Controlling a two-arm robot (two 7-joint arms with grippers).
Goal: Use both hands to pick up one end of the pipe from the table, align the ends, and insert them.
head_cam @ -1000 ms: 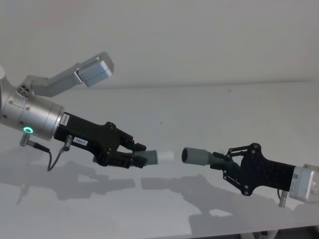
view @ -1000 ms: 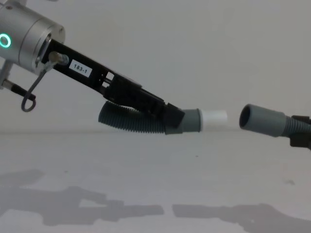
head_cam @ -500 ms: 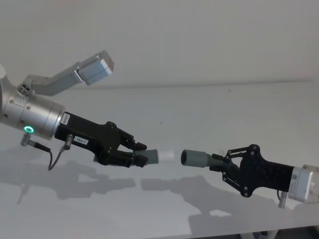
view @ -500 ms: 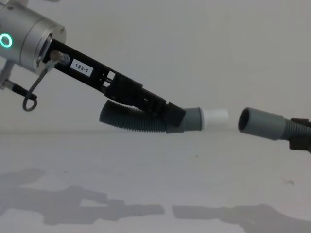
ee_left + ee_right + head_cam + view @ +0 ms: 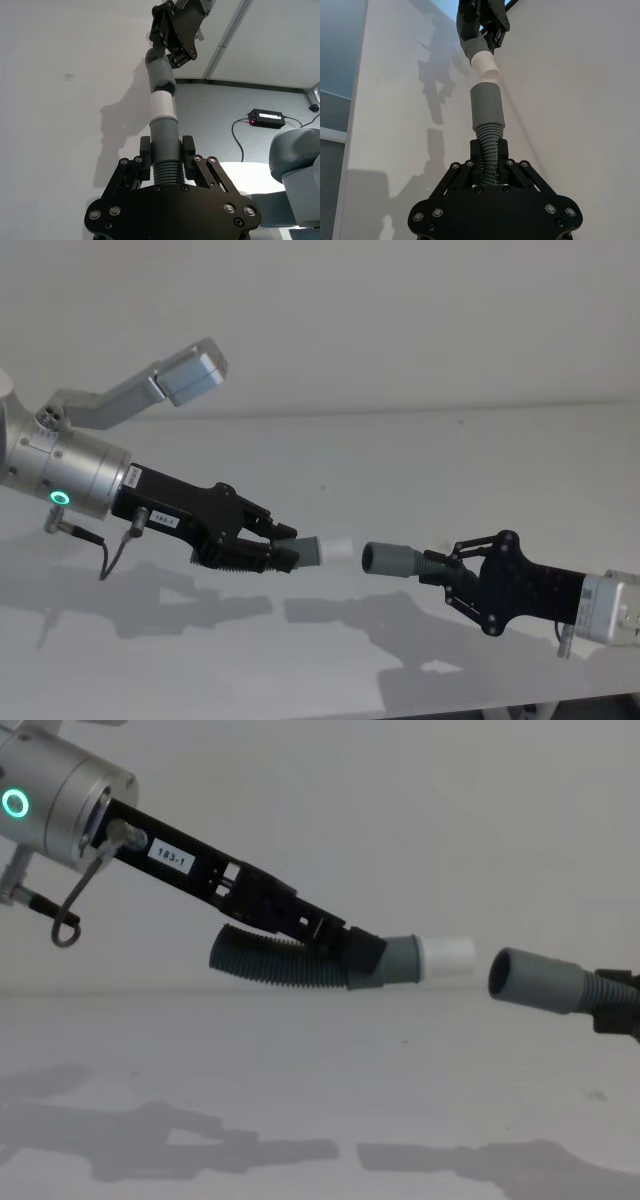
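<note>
gripping one ribbed hose piece (image 5: 265, 965) each above the table (image 5: 400, 460), left gripper (image 5: 285, 552) points its white tip (image 5: 338, 546) near right gripper (image 5: 440, 568)'s socket cuff (image 5: 385, 560), just apart.

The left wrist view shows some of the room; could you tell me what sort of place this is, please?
Probably a robotics lab or test cell. A plain matte white table serves as a bare workbench, a small black power box with a red light lies cabled on the grey floor, and a grey rounded machine housing stands beside it.
</note>
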